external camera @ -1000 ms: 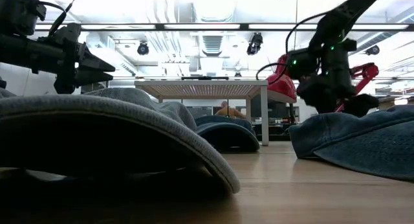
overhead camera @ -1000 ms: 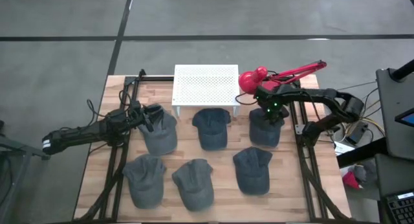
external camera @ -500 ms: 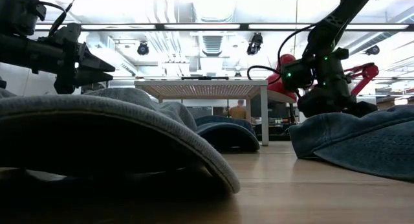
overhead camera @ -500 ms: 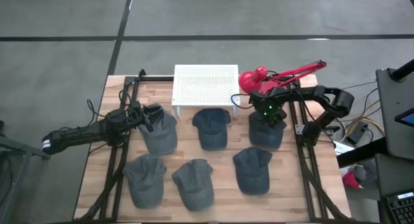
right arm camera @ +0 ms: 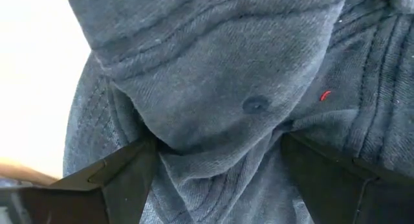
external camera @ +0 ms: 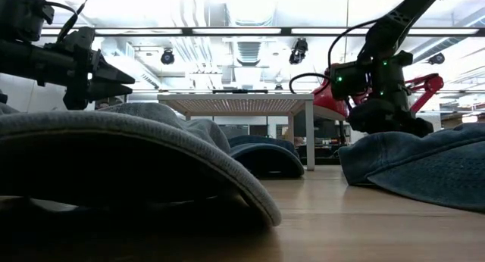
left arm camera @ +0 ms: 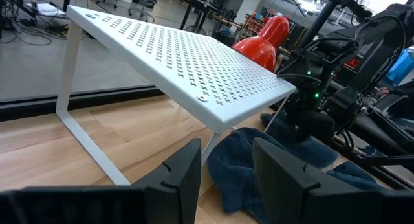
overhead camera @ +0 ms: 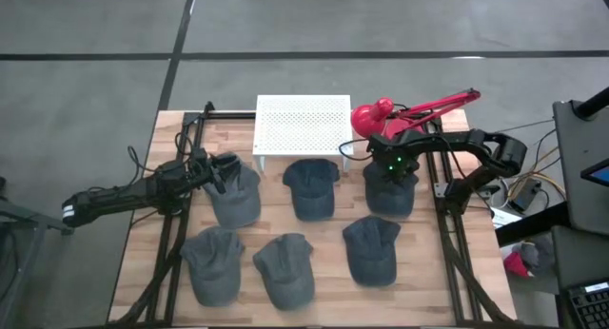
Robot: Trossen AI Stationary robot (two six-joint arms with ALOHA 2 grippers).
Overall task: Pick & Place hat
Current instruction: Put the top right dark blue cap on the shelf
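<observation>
- From above, we see three grey and three dark blue caps on the wooden table (overhead camera: 447,272) in front of the white perforated stand (overhead camera: 303,123). Our right gripper (overhead camera: 393,173) is down on the hat (overhead camera: 389,192) just right of the stand's right leg; our left gripper (overhead camera: 217,172) waits over the cap to the stand's left.
- At table height, the right gripper (external camera: 386,118) presses into the hat (external camera: 424,167) right of the stand.
- Our left wrist camera shows the left fingers (left arm camera: 182,175) apart, holding nothing, facing the stand (left arm camera: 187,62).
- Our right wrist camera shows both fingers (right arm camera: 123,179) spread, denim bunched between them, not yet pinched.
</observation>
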